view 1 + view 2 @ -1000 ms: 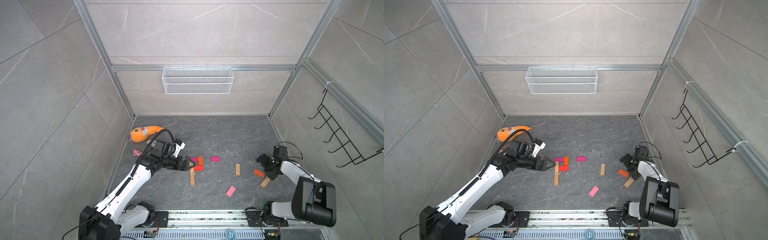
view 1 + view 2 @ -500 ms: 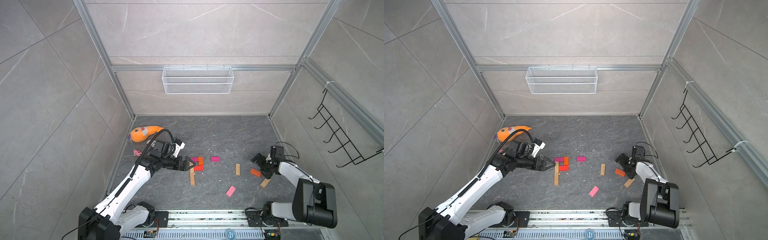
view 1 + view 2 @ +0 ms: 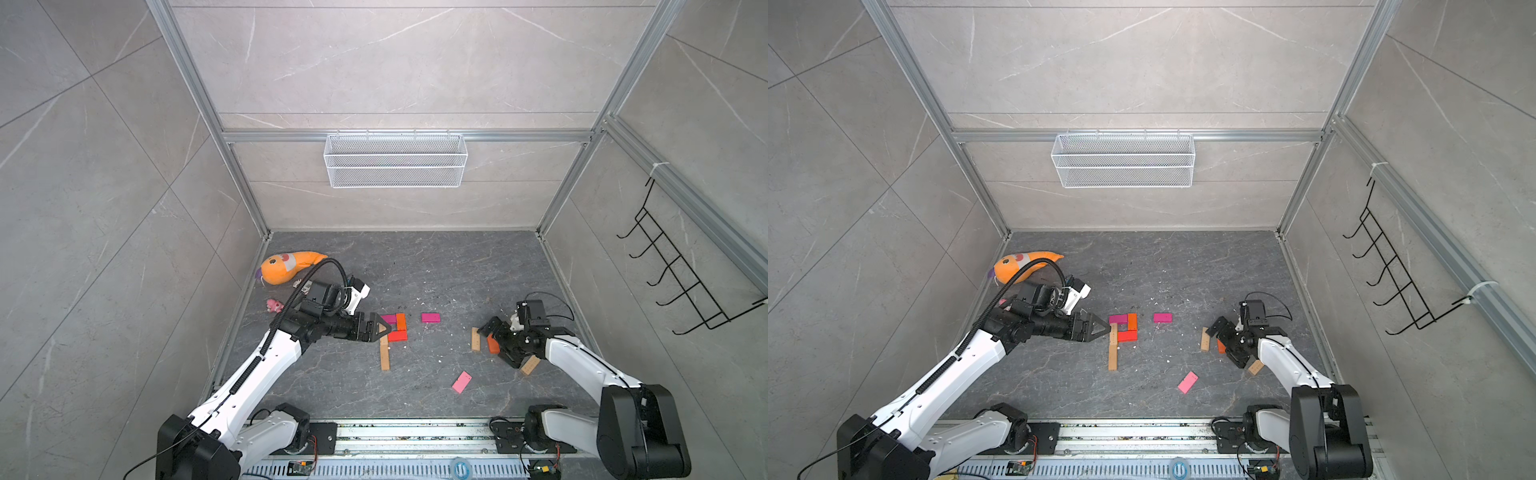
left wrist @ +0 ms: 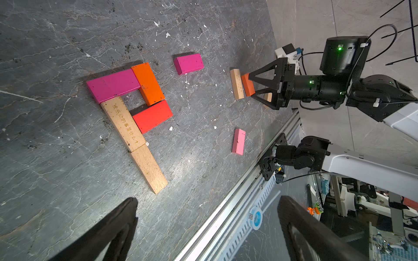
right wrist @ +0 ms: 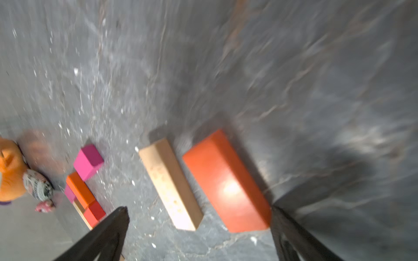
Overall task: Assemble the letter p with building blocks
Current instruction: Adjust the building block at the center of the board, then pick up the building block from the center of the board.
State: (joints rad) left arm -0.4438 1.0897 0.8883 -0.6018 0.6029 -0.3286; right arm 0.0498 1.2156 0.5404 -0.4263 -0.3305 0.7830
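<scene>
The letter p point(image 3: 392, 332) point(image 4: 129, 108) lies flat on the floor: two tan bricks point(image 4: 135, 144) form the stem, and a magenta brick point(image 4: 113, 84), an orange one point(image 4: 148, 83) and a red one point(image 4: 152, 116) form the loop. My left gripper point(image 3: 388, 327) point(image 4: 207, 203) hangs open at the stem's left, holding nothing. Loose building blocks lie to the right: a magenta brick point(image 3: 430, 317), a tan brick point(image 3: 475, 338) point(image 5: 169, 183), a dark-orange brick point(image 3: 493, 344) point(image 5: 226, 180), a light-pink brick point(image 3: 461, 382), and another tan brick point(image 3: 530, 365) partly under the right arm. My right gripper point(image 3: 495, 345) point(image 5: 199, 209) is open, straddling the dark-orange brick.
A big orange plush point(image 3: 286, 268) and a small pink plush point(image 3: 274, 305) lie by the left wall. A wire basket point(image 3: 395, 160) hangs on the back wall and a black hook rack point(image 3: 681, 274) on the right wall. The arms' base rail point(image 3: 415, 432) runs along the front edge.
My right gripper has moved left, and the dark-orange brick has slid with it towards the loose tan brick. The left arm has stayed still.
</scene>
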